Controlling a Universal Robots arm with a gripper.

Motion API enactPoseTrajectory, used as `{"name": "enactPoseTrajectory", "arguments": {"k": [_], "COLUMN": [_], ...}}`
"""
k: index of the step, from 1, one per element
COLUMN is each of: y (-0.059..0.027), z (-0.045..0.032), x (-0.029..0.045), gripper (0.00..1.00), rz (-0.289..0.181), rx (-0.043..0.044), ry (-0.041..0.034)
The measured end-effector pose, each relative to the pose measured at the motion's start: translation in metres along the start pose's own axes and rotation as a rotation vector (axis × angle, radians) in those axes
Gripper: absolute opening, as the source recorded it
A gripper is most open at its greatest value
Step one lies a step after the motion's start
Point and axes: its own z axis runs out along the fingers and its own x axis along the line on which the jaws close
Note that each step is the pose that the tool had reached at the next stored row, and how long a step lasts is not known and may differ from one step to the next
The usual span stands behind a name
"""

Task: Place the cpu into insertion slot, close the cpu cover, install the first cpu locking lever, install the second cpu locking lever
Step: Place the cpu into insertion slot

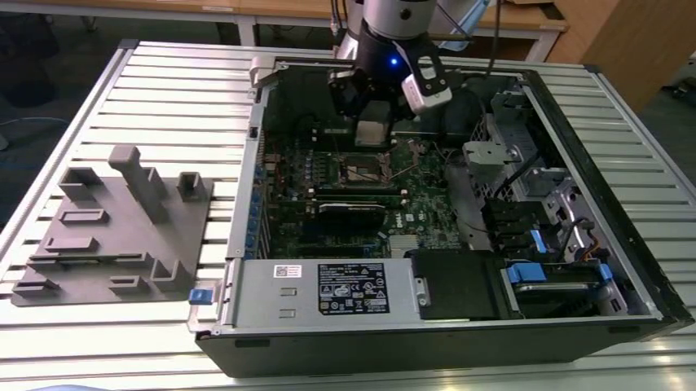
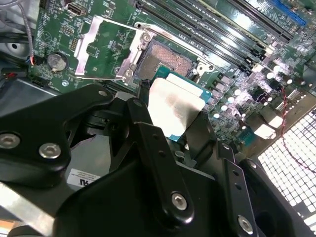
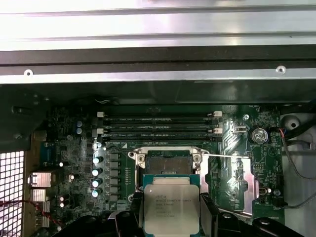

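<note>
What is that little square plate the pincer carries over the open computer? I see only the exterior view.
Observer: In the first wrist view it is the cpu, with a silvery metal top and a green rim, gripped at its sides by the pincer.
Operator: Is its socket free?
Observer: In the second wrist view the insertion slot is bare, with a dark centre and nothing seated in it.
Operator: And the lid?
Observer: The cpu cover is swung open to one side of the slot.
</note>
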Motion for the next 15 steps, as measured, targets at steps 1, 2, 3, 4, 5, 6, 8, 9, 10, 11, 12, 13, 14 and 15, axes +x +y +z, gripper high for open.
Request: {"name": "enactPoseTrajectory", "arguments": {"k": [1, 2, 3, 4, 5, 6, 8, 9, 10, 11, 12, 13, 14, 15], "y": [0.0, -0.0001, -0.0002, -0.0003, -0.0004, -0.0006, -0.0009, -0.001, -0.0012, -0.0013, -0.0015, -0.0016, -0.0018, -0.0019], "z": [0.0007, 0.0013, 0.0022, 0.0036, 0.0055, 0.0074, 0.011, 0.0127, 0.0146, 0.0164, 0.0183, 0.0201, 0.0219, 0.0237], "x": [0.0007, 0.0012, 0.0016, 0.0019, 0.0021, 0.0023, 0.0024, 0.0025, 0.0026, 0.0026, 0.0026, 0.0026, 0.0025, 0.0025], "gripper": [0.54, 0.54, 0.54, 0.54, 0.54, 0.54, 0.54, 0.54, 0.54, 0.54, 0.54, 0.54, 0.54, 0.54], "rz": [0.0, 0.0, 0.0, 0.0, 0.0, 0.0, 0.0, 0.0, 0.0, 0.0, 0.0, 0.0, 0.0, 0.0], "rx": [0.0, 0.0, 0.0001, 0.0, 0.0, 0.0, 0.0, 0.0, 0.0, 0.0, 0.0, 0.0, -0.0001, 0.0], "ry": [0.0, 0.0, -0.0001, -0.0001, -0.0003, -0.0007, -0.0013, -0.0016, -0.0019, -0.0021, -0.0022, -0.0023, -0.0024, -0.0024]}}
